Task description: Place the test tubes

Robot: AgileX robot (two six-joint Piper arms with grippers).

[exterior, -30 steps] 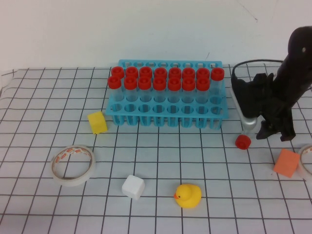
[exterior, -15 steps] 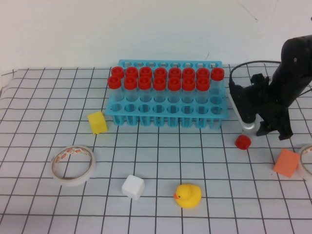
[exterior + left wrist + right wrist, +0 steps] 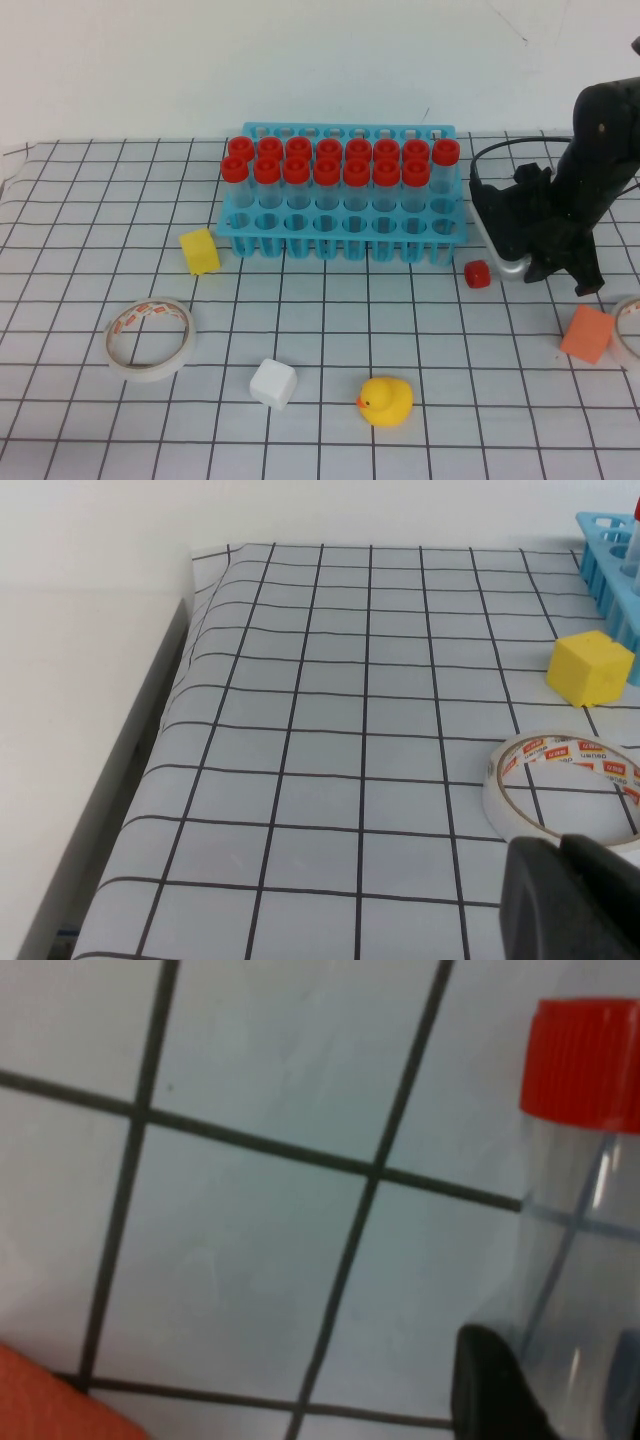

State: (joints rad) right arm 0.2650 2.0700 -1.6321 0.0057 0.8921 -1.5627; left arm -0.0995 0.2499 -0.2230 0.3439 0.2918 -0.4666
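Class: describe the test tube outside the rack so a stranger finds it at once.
Find the blue rack; the left gripper sits shut by the tape roll. Off the rack's right end, at the right gripper, is the test tube. It alone is outside the rack, tipped sideways.

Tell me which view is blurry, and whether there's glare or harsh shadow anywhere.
High view: sharp, evenly lit, soft shadows; the right gripper is low at the loose test tube. Left wrist view: table crisp, the shut left gripper a dark blur near the tape roll. Right wrist view: too close, soft throughout, glare streaks on the tube.
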